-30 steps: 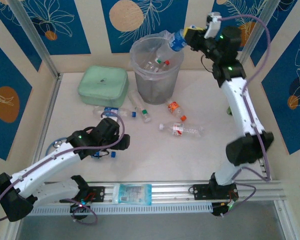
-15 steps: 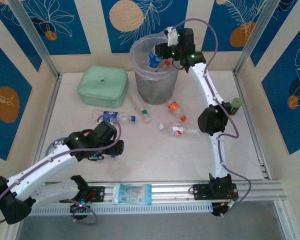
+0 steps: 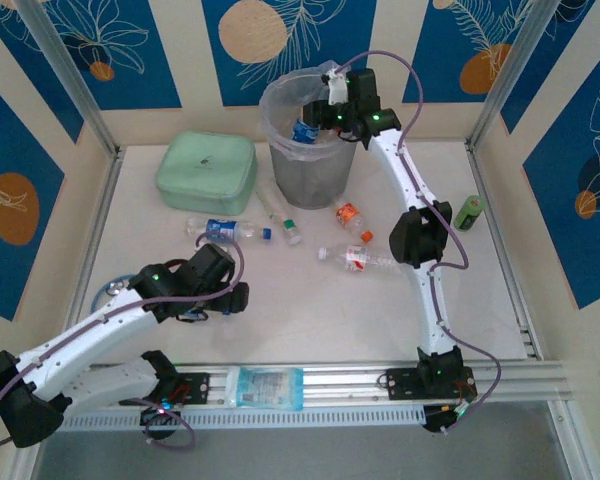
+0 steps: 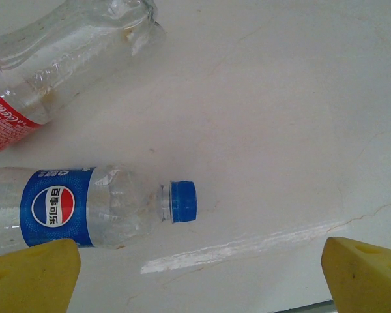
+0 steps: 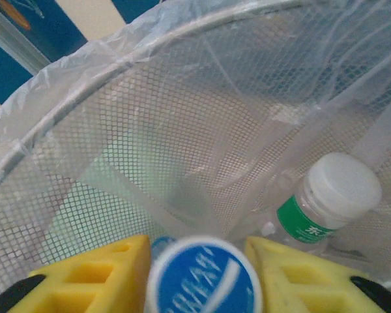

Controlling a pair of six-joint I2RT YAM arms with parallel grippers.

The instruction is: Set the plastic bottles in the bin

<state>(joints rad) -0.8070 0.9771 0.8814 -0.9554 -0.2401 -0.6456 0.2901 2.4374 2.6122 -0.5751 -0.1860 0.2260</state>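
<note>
Right fingers [image 5: 111, 277] releasing blue-labelled bottle [image 3: 304, 130] in bin [image 3: 290, 165], left fingers [image 4: 32, 277] spread over Pepsi bottle [image 4: 85, 208] on table [image 4: 280, 98]

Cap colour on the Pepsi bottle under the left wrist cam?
Blue. The cap on the Pepsi bottle shows best in the left wrist view.

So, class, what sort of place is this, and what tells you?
Probably a robot lab's test cell, not a home: two arms bolted to an aluminium rail at the table's edge, printed leaf-pattern panels walling it in, and plastic bottles strewn before a lined bin.
</note>
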